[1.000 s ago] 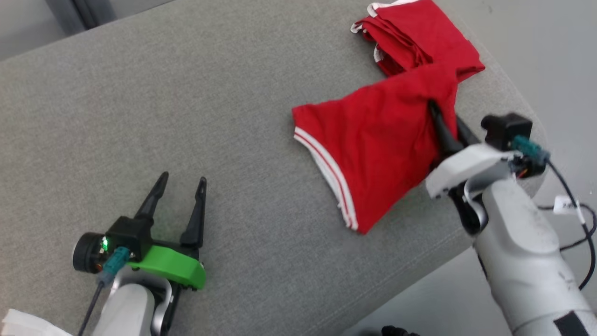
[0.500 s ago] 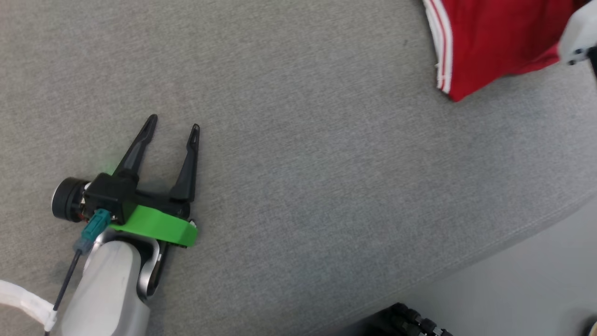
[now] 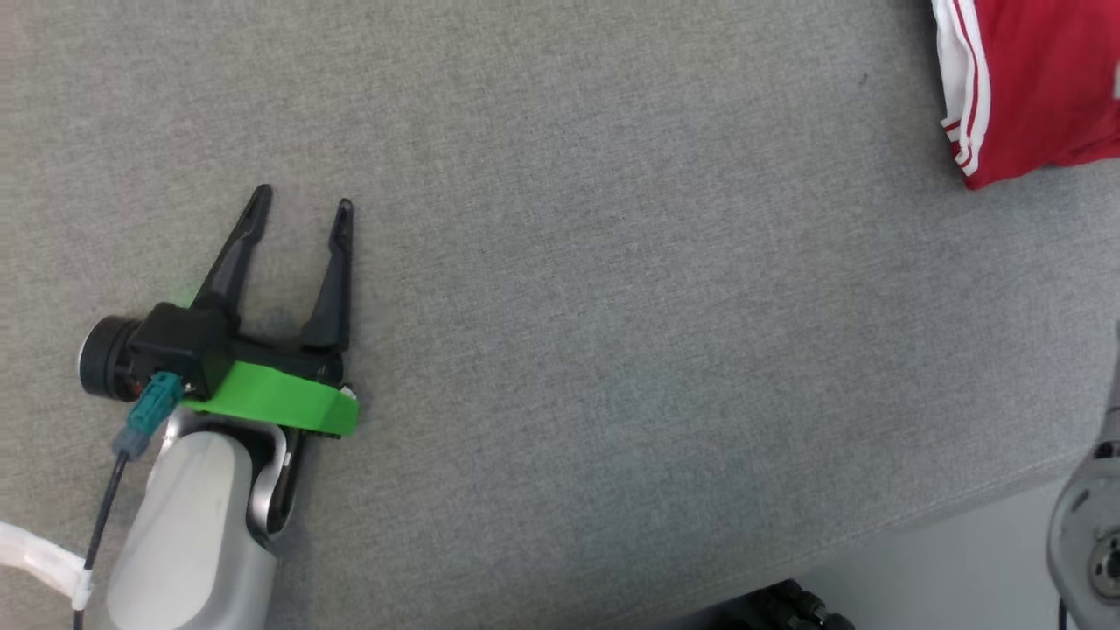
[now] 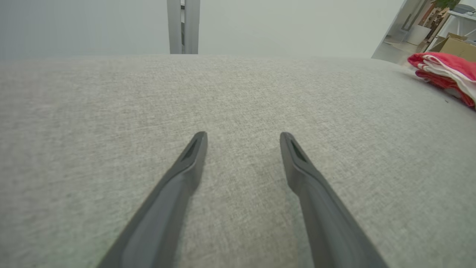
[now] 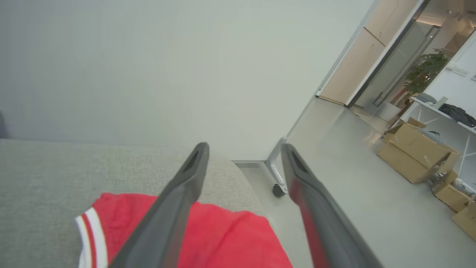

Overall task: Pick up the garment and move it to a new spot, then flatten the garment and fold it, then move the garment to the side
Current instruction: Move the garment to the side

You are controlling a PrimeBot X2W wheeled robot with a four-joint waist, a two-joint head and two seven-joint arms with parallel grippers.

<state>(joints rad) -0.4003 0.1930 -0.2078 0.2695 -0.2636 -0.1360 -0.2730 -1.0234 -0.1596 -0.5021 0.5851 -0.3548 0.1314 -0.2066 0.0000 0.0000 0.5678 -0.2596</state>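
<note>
Grey woven fabric covers the work surface (image 3: 612, 306), which has a rounded edge. The right wrist view shows a pale floor (image 5: 334, 149) beyond that edge, a plain light wall (image 5: 148, 56), a castor-footed frame leg (image 5: 277, 175), cardboard boxes (image 5: 416, 156) and a potted plant (image 5: 424, 74) by a doorway.

Left gripper (image 3: 302, 197): jaws spread wide and empty. It sits low over bare fabric at the lower left of the head view. From the left wrist view (image 4: 242, 136) only grey cloth lies between and beneath the two dark fingers. Contact with the surface cannot be confirmed.

Right gripper (image 5: 245, 146): fingers parted, with nothing clamped between them. The tips point about level, high above the surface. A pale joint of the right arm (image 3: 1085, 525) shows at the lower right margin of the head view.

Red garment (image 3: 1041, 87) with white striped trim: lying on the surface at the upper right corner of the head view, near the edge. It is well apart from the left gripper, and appears at the far right of the left wrist view (image 4: 446, 69). In the right wrist view the garment (image 5: 230, 238) lies under the base of the right gripper's fingers, released. Whether a finger touches the cloth cannot be determined.
</note>
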